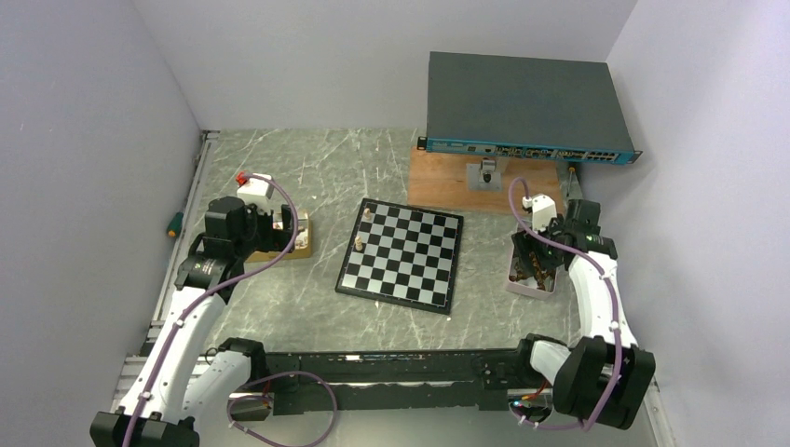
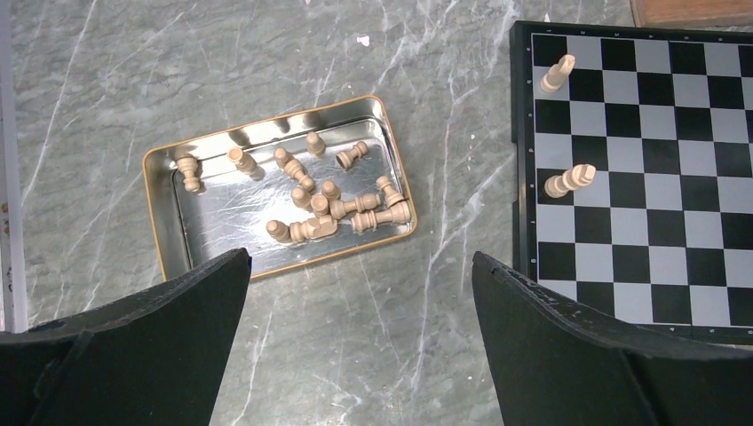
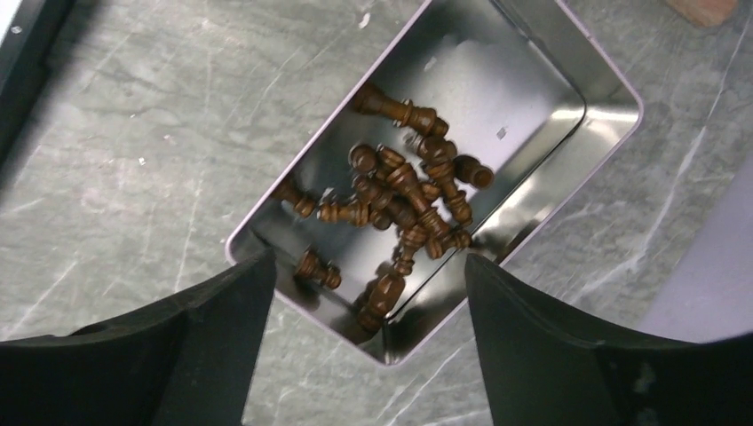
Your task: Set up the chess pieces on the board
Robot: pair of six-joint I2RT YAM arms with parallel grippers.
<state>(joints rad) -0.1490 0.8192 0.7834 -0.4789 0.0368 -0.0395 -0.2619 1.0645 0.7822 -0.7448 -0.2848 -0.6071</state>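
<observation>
The black-and-silver board (image 1: 410,264) lies mid-table, with two light tan pieces (image 1: 367,214) (image 1: 360,244) on its left files; the left wrist view shows the board (image 2: 657,222) and both pieces (image 2: 557,74) (image 2: 569,181). Several more light pieces (image 2: 333,204) lie in a gold-rimmed tin (image 2: 213,222). My left gripper (image 2: 360,262) (image 1: 279,228) is open and empty, above this tin. Several dark brown pieces (image 3: 408,195) lie heaped in a pink-rimmed tin (image 3: 497,80). My right gripper (image 3: 368,266) (image 1: 536,256) is open and empty over this tin.
A brown wooden plank (image 1: 447,182) with a small grey stand (image 1: 486,174) lies behind the board. A dark network switch (image 1: 526,107) sits at the back right. A green-handled tool (image 1: 173,223) lies past the table's left rail. Walls close in on three sides.
</observation>
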